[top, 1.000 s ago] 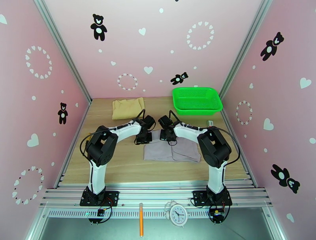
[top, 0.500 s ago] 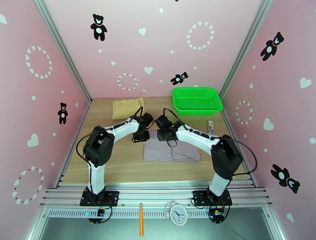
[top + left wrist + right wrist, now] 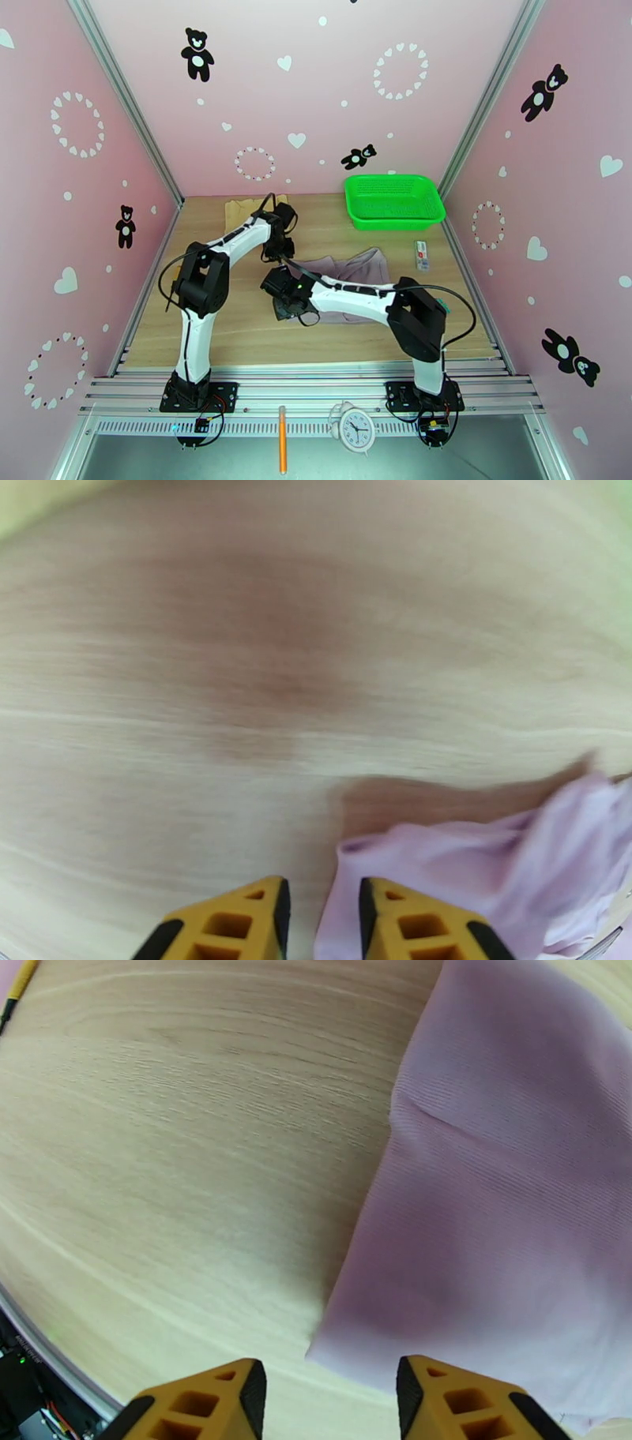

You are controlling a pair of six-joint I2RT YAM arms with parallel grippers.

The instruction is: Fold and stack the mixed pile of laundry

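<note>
The left gripper (image 3: 320, 890) is partly open above an edge of the grey-lilac garment (image 3: 474, 867), holding nothing, with the cloth lying to its right. The right gripper (image 3: 330, 1374) is standing wide open, holding nothing, with the garment's corner just ahead of its fingers. The tan-beige cloth (image 3: 237, 211) is lying beyond the left gripper.

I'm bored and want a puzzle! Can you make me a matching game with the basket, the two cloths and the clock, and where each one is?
Things:
1. green basket
2. tan cloth
3. lilac garment
4. clock

Places:
A. middle of the table
B. on the near metal rail
C. back right of the table
D. back left of the table

Pairs: 1-C, 2-D, 3-A, 4-B.
</note>
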